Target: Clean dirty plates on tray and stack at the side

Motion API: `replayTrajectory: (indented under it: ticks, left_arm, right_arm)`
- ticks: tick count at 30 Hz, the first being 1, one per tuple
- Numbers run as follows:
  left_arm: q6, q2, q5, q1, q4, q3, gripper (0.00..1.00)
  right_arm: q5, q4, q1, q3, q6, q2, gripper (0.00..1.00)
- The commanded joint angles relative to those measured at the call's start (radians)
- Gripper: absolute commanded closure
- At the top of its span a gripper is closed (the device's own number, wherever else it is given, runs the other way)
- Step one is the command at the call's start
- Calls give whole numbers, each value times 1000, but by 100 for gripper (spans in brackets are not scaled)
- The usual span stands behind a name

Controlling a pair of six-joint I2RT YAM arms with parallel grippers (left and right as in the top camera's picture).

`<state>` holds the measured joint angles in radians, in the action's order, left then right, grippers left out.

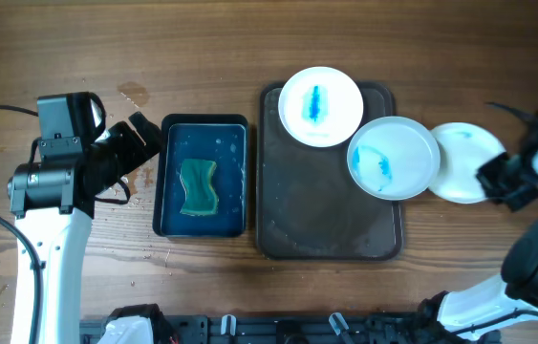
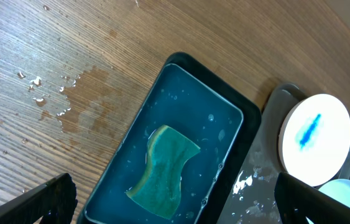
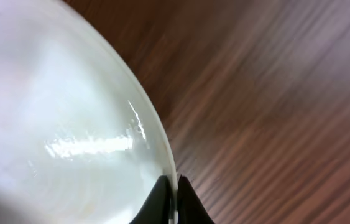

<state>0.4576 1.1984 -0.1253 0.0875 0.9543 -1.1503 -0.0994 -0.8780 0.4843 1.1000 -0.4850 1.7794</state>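
1. Right wrist: rim of blue-stained white round plate [image 3: 69, 124] is pinched by right gripper [image 3: 176, 190]; plate lies beside brown tray [image 1: 278, 239].
2. Left gripper [image 1: 142, 143] is held spread, empty, beside green sponge [image 1: 197, 186].
3. Blue-stained white plate [image 1: 319, 105] and second stained plate [image 1: 393, 158] are judged still uncleaned.

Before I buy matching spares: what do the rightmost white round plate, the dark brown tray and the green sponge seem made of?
White round plate: glossy, ceramic or melamine; crisp highlight near its rim. Dark brown rectangular tray: probably plastic, dull; streaky sheen. Green waisted sponge: likely foam; matte, no glare.
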Motion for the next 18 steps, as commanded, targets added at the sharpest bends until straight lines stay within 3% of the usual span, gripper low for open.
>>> replayTrajectory:
  ticks: [1, 2, 3, 6, 9, 10, 15, 18]
  left_arm:
    - [-2, -6, -8, 7, -2, -15, 0]
    - [-2, -6, -8, 7, -2, -15, 0]
    - [-2, -6, -8, 7, -2, -15, 0]
    - [-2, -6, -8, 7, -2, -15, 0]
    - [-2, -6, -8, 7, -2, -15, 0]
    - [-2, -6, -8, 7, -2, -15, 0]
    - [-2, -6, -8, 7, -2, -15, 0]
    - [-2, -6, -8, 7, -2, -15, 0]
  right_arm:
    - [-70, -29, -94, -10, 11, -2, 87]
    - [-89, -45, -107, -1, 5, -25, 73]
    - [-95, -65, -109, 13, 3, -58, 68]
    - [-44, -114, -111, 54, 43, -196, 59]
    - [343, -60, -141, 53, 257, -331, 55]
    - [387, -48, -163, 52, 288, -332, 54]
    - [286, 168, -253, -67, 293, -209, 42]
    - [147, 188, -253, -72, 287, -120, 42]
